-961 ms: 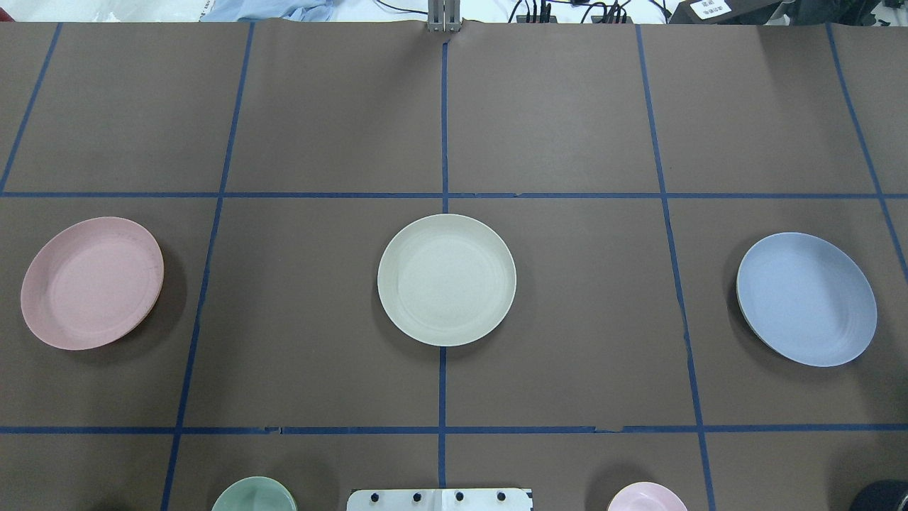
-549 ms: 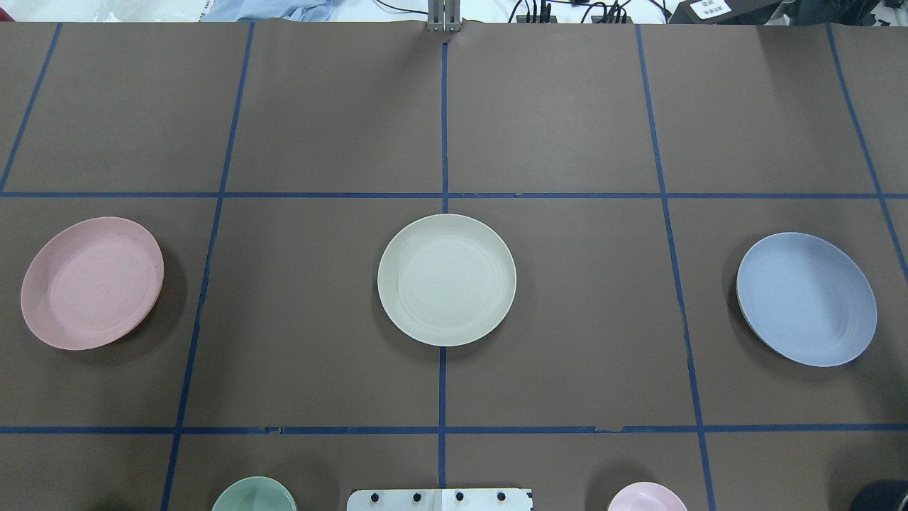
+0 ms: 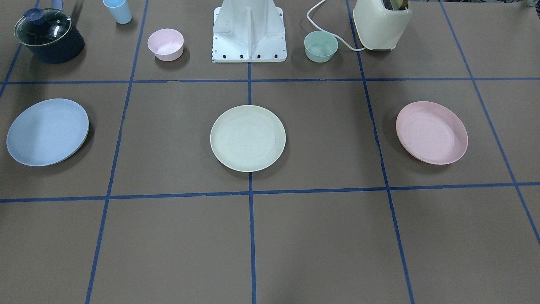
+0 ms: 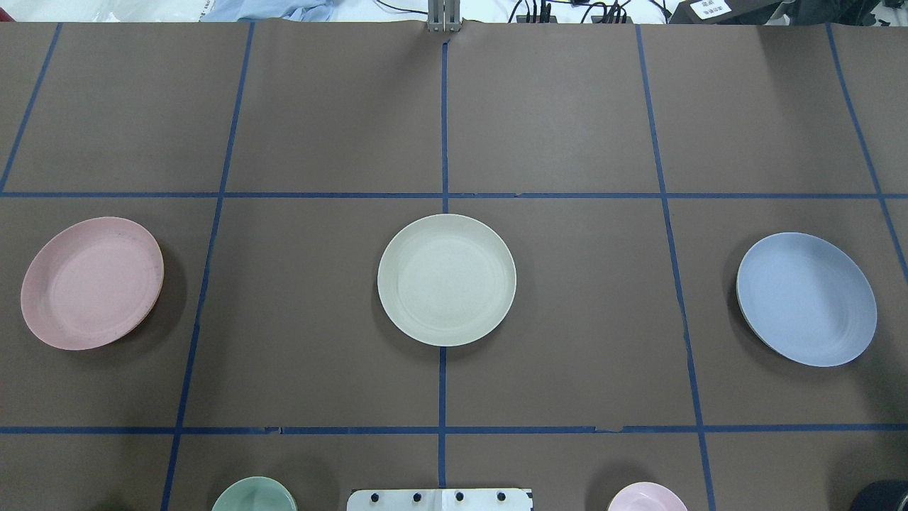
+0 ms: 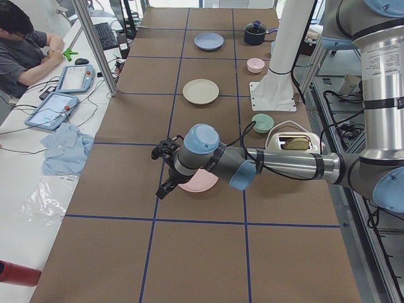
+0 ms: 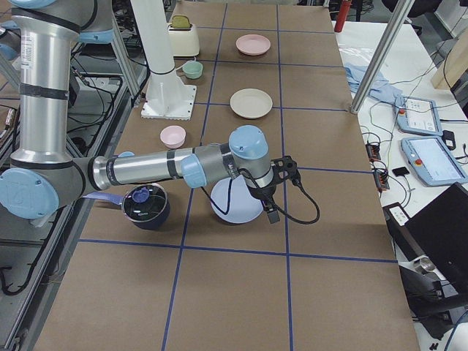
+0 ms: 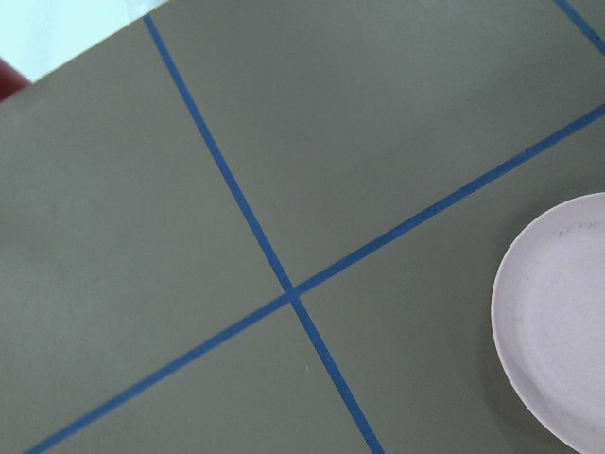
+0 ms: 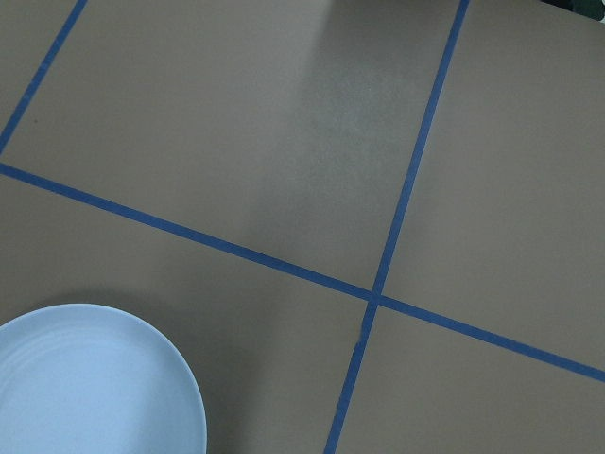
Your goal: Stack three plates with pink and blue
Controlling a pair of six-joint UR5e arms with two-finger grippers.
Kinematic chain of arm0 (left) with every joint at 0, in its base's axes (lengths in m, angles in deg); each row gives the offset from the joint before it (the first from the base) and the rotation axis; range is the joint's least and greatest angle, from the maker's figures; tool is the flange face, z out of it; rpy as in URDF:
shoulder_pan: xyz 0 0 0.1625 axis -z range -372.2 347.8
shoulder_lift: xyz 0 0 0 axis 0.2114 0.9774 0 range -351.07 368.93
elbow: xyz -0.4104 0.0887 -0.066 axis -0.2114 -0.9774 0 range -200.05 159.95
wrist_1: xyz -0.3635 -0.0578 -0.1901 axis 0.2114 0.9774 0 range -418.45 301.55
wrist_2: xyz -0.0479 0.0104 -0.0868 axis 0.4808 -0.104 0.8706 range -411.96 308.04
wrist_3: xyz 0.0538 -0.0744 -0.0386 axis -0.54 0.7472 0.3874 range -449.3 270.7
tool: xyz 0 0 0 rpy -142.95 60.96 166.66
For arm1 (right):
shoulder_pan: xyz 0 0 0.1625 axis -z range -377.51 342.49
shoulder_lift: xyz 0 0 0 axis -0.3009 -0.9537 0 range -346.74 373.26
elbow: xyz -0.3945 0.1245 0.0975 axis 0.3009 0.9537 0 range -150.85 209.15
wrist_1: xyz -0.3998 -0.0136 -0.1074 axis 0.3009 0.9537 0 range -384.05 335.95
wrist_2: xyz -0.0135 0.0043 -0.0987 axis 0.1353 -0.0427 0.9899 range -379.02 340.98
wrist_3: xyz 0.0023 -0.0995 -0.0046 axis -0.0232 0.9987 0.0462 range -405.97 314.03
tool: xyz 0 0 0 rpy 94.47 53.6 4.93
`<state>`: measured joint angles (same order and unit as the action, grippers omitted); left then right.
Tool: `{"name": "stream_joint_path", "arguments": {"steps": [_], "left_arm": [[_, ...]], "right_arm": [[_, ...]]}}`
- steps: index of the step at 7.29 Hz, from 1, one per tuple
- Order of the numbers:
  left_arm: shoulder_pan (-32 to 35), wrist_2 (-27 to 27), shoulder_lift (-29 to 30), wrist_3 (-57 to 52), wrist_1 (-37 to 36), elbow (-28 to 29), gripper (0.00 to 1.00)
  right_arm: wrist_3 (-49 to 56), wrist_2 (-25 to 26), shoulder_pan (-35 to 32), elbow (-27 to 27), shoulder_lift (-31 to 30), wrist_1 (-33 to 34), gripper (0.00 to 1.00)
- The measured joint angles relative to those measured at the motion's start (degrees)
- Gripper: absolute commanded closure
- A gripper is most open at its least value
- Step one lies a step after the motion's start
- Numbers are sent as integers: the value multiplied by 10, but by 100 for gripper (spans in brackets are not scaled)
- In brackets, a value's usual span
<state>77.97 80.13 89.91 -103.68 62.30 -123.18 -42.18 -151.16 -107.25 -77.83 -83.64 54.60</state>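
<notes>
Three plates lie apart in a row on the brown table. The pink plate (image 4: 92,282) is on my left, the cream-green plate (image 4: 446,279) in the middle, the blue plate (image 4: 806,299) on my right. In the exterior left view my left gripper (image 5: 163,170) hovers over the outer edge of the pink plate (image 5: 203,183). In the exterior right view my right gripper (image 6: 281,189) hovers over the outer edge of the blue plate (image 6: 232,206). I cannot tell whether either is open or shut. The wrist views show only plate edges (image 7: 558,322) (image 8: 85,388) and blue tape lines.
Near the robot base (image 3: 249,33) stand a small pink bowl (image 3: 165,44), a green bowl (image 3: 320,46), a cream toaster (image 3: 382,23), a dark lidded pot (image 3: 48,36) and a light blue cup (image 3: 118,10). An operator (image 5: 22,44) sits beyond the far edge.
</notes>
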Motion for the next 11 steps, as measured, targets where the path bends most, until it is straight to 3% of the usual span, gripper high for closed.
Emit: {"name": "stream_joint_path", "arguments": {"steps": [3,6,9,11], "left_arm": [[-4,13,40,71,111,36,0],[-88,59,-5,220,206,65,0],[-176,-11,-42,369,367,138,0],[-245,-92,-44,497,445,171,3]], "right_arm": [[-19,-23,1,0,2,-25,0],[-91,-29,23,2,-3,-60,0],[-98,-30,26,2,-14,-71,0],[-98,-30,27,2,-24,-80,0]]}}
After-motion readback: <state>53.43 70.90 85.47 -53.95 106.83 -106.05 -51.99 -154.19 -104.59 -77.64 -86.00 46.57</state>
